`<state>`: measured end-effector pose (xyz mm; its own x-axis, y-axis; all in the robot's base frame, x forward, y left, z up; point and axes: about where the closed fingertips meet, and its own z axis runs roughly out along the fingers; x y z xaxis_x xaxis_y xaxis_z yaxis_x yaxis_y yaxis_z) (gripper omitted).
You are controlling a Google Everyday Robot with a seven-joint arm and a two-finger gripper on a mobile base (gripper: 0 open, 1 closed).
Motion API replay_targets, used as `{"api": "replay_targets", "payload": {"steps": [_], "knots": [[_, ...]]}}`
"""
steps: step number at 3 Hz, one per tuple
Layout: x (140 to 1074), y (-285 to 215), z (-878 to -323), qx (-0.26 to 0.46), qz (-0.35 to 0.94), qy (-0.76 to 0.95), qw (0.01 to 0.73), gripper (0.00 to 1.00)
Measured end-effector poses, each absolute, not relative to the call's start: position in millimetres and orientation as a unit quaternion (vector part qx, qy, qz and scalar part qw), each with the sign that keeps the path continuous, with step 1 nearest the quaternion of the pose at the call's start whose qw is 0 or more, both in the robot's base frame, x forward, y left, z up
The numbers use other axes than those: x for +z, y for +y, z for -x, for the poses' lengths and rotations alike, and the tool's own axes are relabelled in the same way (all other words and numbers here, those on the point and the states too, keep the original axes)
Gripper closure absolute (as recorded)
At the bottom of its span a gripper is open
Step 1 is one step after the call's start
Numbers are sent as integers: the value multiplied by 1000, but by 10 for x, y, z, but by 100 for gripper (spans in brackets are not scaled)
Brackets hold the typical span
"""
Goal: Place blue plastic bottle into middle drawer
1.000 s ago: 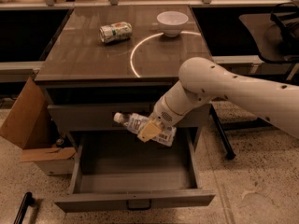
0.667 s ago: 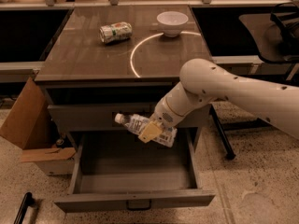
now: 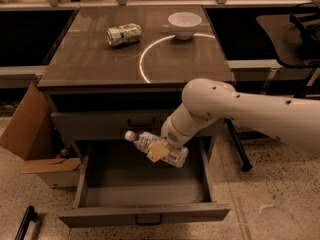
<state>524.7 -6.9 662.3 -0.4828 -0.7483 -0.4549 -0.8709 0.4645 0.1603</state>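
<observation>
Camera view: blue plastic bottle [image 3: 142,141] hangs over open middle drawer [image 3: 100,215]

The claw [image 3: 161,150] is clamped on the tilted bottle. Dropped from here it may bounce out; the arm [image 3: 250,114] could clip the worktop [image 3: 90,64] edge.

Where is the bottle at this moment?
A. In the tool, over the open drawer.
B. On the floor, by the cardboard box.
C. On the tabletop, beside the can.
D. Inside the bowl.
A: the tool grips the bottle at its label, and the bottle is tilted over the open drawer.
</observation>
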Motion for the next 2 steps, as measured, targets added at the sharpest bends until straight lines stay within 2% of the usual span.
{"api": "replay_targets", "payload": {"steps": [2], "knots": [[5856,-121,-5049,173,382,898,135,100]]}}
